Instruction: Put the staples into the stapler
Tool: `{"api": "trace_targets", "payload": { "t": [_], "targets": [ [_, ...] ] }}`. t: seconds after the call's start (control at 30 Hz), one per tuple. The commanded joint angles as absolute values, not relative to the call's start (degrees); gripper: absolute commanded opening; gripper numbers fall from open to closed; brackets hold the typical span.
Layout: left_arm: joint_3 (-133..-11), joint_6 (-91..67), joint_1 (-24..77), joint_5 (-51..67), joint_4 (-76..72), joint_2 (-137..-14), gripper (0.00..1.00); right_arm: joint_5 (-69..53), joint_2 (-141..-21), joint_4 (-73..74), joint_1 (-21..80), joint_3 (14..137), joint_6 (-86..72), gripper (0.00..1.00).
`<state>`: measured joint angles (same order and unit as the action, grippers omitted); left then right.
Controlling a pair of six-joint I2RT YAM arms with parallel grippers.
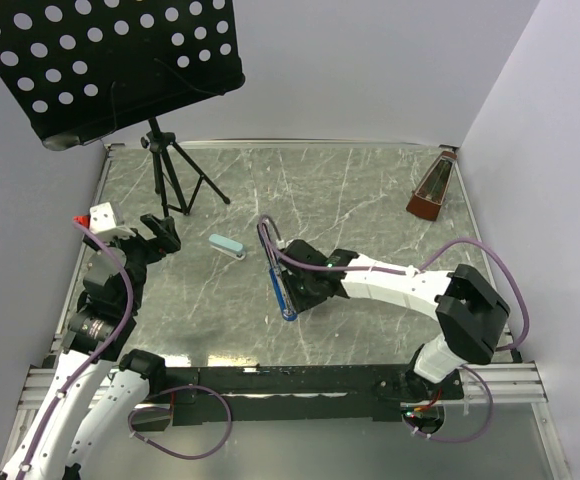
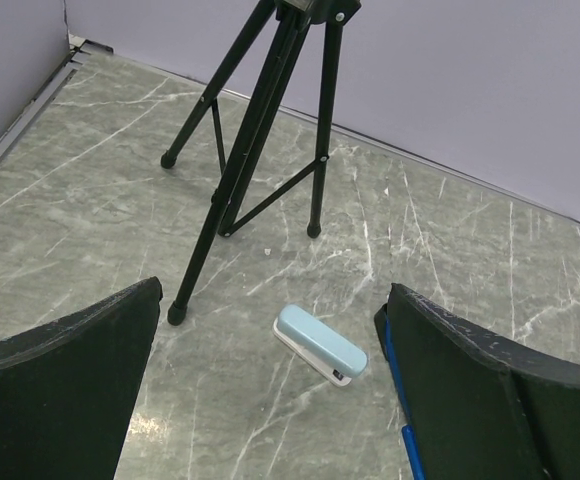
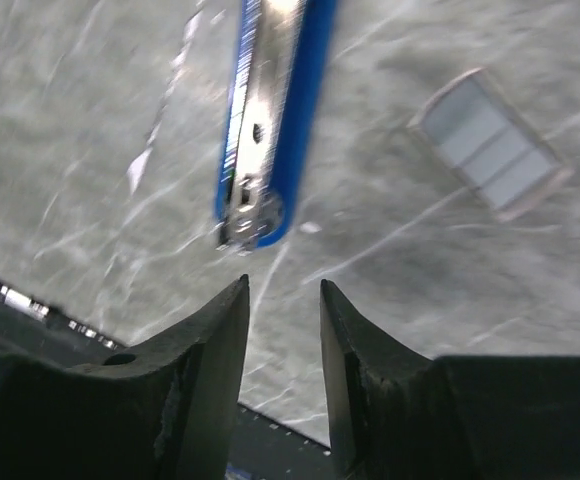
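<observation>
Slim dark blue stapler (image 3: 282, 100) lies on grey marbled bench (image 1: 370, 200), just ahead of right end effector (image 3: 283, 290). Its fingers are narrowly apart, pinching nothing. Silvery metal channel shows along stapler. Left end effector (image 2: 270, 385) spread wide.

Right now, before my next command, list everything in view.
stapler: one, dark blue, centre.
pale strip: one, whitish-grey, segmented, lying flat near the stapler; possibly the staples.
small stapler: one, light blue over white, left of the stapler.
music stand: one, black, far left, on tripod legs.
metronome: one, reddish-brown, far right.
table: one, grey marbled.
left fingers: two, black, wide apart, empty.
right fingers: two, black, narrowly apart, empty.
</observation>
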<state>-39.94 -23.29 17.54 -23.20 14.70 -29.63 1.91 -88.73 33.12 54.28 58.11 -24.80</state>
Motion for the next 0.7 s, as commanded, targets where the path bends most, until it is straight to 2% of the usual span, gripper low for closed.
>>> {"api": "trace_targets", "payload": {
  "t": [0.0,0.23,0.37,0.4,0.47,0.6,0.67],
  "targets": [
    [-39.99,-23.82,17.23,-22.50,13.89,-29.79,0.99,-2.02,-90.43,30.86,55.46,58.36,-25.40,0.41],
    [-39.99,-23.82,17.23,-22.59,13.89,-29.62,0.99,-0.62,-96.14,29.80,55.64,63.36,-24.79,0.36],
    [-39.99,-23.73,17.23,-23.03,13.97,-29.27,0.99,3.51,-98.17,28.75,55.20,66.18,-24.96,0.29],
    [-39.99,-23.73,17.23,-23.03,13.97,-29.09,1.00,4.21,-98.35,28.48,54.67,66.53,-25.13,0.24],
    [-39.90,-23.73,17.23,-22.94,13.97,-29.09,0.99,5.09,-98.79,27.95,54.06,67.15,-25.49,0.23],
    [-39.81,-23.56,17.23,-22.77,13.89,-29.00,0.99,4.66,-97.48,29.26,52.91,67.76,-24.35,0.36],
    [-39.73,-23.64,17.23,-22.68,13.89,-28.92,0.99,4.92,-95.28,29.62,52.56,67.06,-23.99,0.39]
  ]
}}
